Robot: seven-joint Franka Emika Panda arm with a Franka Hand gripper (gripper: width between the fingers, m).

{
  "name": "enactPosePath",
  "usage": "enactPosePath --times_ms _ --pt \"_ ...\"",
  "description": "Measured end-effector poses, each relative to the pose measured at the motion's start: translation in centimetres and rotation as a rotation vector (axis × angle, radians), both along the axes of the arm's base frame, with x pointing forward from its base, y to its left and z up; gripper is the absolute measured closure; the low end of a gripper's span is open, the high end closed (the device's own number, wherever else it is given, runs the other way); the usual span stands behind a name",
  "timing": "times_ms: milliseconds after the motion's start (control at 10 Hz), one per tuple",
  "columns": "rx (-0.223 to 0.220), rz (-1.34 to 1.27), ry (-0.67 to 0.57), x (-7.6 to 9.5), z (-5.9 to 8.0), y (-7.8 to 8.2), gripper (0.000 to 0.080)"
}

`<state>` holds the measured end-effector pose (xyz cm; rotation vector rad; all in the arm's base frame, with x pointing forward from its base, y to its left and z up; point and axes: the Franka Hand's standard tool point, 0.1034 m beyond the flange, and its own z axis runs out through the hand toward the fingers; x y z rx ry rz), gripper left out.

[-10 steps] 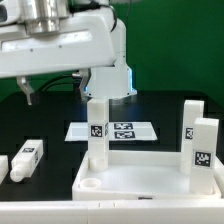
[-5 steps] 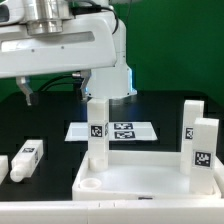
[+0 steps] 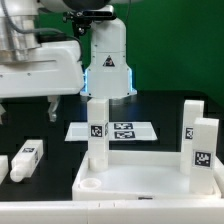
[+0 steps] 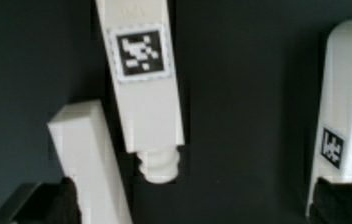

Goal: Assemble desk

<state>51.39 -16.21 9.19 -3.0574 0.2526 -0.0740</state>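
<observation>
Tabletop [image 3: 140,178] sits nearest, three legs standing in its corner sockets, one [image 3: 97,132] at the exterior view's left. Beyond it lies the marker board [image 3: 112,130]. My gripper [image 3: 52,108] hangs above the black table [image 3: 45,125], jaws wide, holding nothing. Two loose legs [image 4: 137,80] lie under my wrist.

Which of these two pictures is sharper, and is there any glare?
Exterior view: fairly sharp, tags on the upright square white plastic legs readable, the large white rimmed tabletop panel bright and nearly washed out. Wrist view: soft and blurry, though the lying white leg's tag still shows.
</observation>
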Motion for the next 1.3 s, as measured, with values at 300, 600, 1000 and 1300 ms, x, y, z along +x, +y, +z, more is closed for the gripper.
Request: enactPosePath --times_ms 300,600,1000,1300 --pt "-0.010 -0.028 0.044 -1.1 -1.9 -0.6 0.0151" --pt "-0.017 -0.063 0.136 -3.6 -6.4 -1.8 0.0151" --pt "-0.073 -0.054 0.106 -5.0 -8.2 -0.6 0.0151" --pt "-0.072 -0.053 0.108 -5.1 -8.2 -0.7 0.0334"
